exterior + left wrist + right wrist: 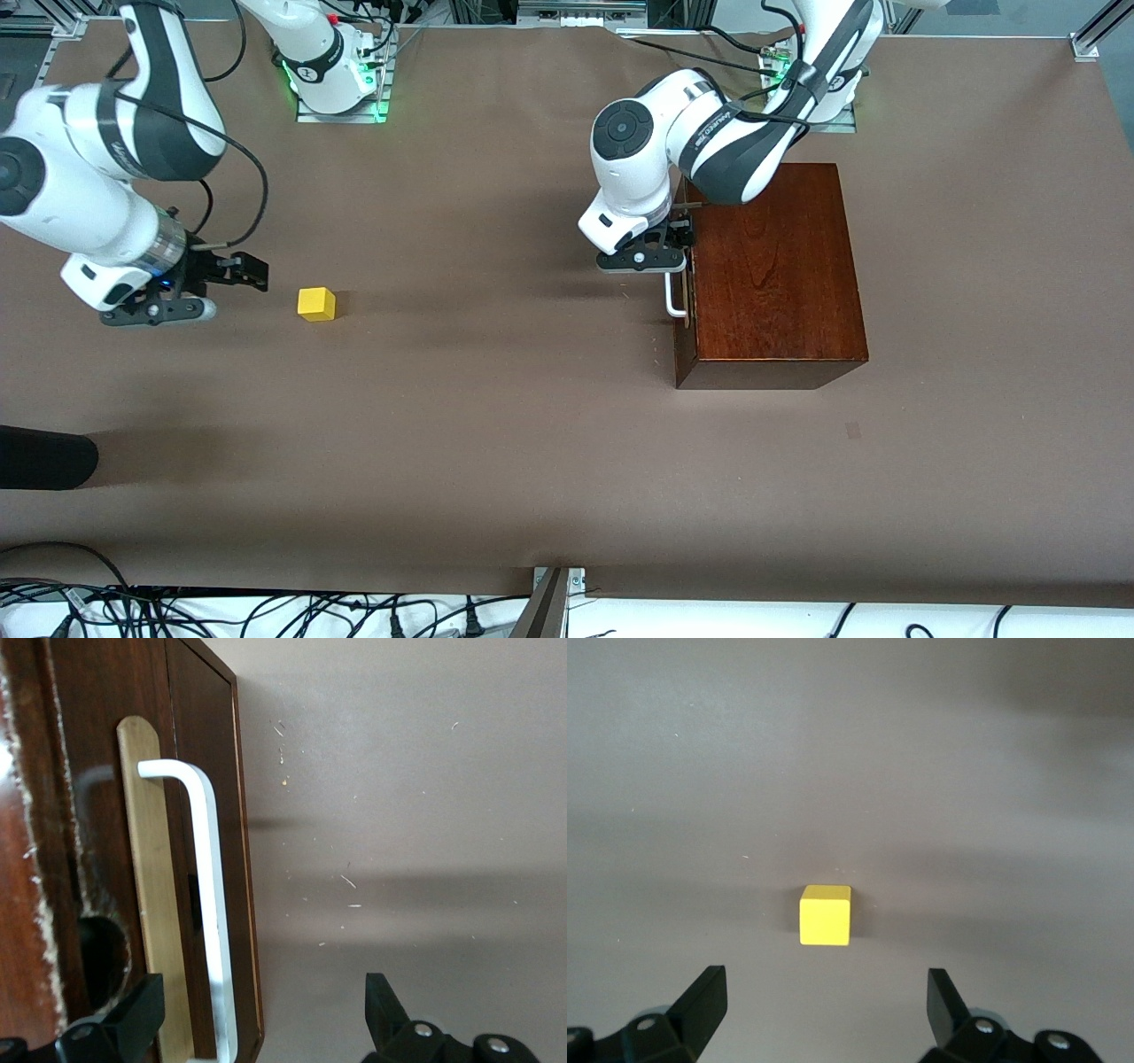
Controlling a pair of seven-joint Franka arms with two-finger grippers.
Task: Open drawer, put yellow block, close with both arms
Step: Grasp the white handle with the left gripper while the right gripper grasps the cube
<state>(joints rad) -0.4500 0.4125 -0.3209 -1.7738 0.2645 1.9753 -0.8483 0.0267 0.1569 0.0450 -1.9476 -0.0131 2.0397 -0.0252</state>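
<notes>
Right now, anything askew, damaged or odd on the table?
Nothing stands out. The drawer is shut flush in the wooden box, its handle straight between the open left hand. The yellow block sits flat, alone, before the open right hand.

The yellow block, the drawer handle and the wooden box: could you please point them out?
yellow block (825,915), right wrist view, its upper face.
drawer handle (213,904), left wrist view, the long bar.
wooden box (775,266), front view, its top.

Brown table (496,461), perhaps cables (266,616)
</notes>
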